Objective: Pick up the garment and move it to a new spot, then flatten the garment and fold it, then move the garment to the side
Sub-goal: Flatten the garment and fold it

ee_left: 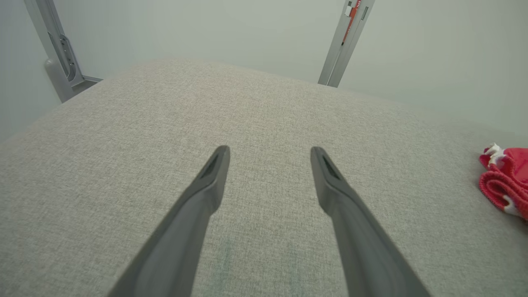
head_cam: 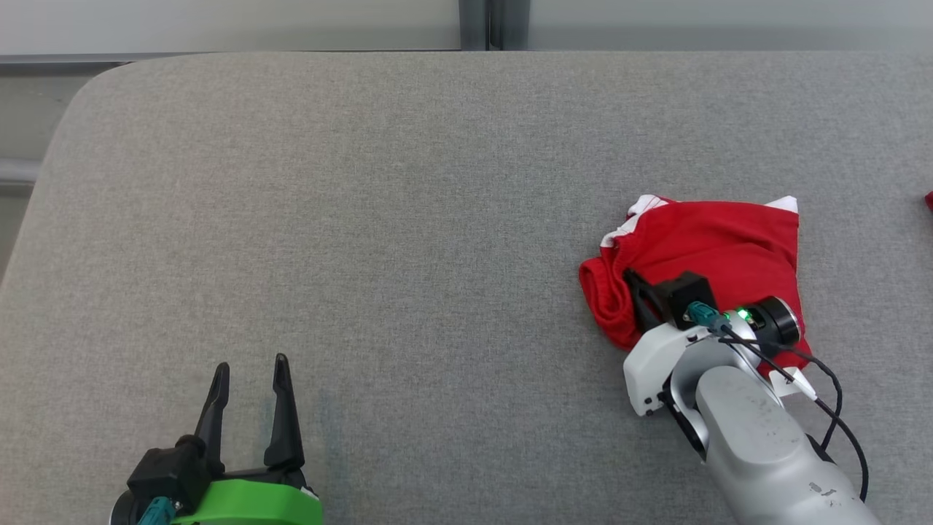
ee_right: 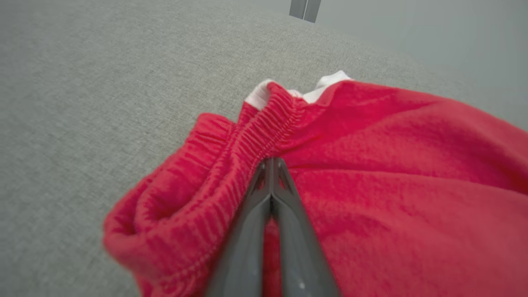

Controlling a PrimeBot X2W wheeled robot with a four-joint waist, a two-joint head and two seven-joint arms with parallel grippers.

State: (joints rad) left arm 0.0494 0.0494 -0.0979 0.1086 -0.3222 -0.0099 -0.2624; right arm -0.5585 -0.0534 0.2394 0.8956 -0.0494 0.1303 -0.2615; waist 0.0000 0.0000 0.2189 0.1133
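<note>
We see shorts (head_cam: 718, 240) bunched on table (head_cam: 364, 219), long axis left-right, waistband (ee_right: 264, 126) facing left. Right gripper (ee_right: 271, 161) clenched on fabric by waistband, left gripper (head_cam: 251, 362) spread, empty.

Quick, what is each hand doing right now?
Left hand: open, holding nothing.
Right hand: closed, pinching the red garment beside its waistband.

The right gripper (ee_right: 271, 161) rises from the bottom edge with its jaws pressed together, their tips nipping a fold of the red garment (ee_right: 392, 165) just under its gathered elastic waistband (ee_right: 264, 128). The garment lies bunched on the grey woven desk (ee_right: 103, 82), with white trim (ee_right: 258, 94) peeping out at its far edge beyond the waistband.
</note>
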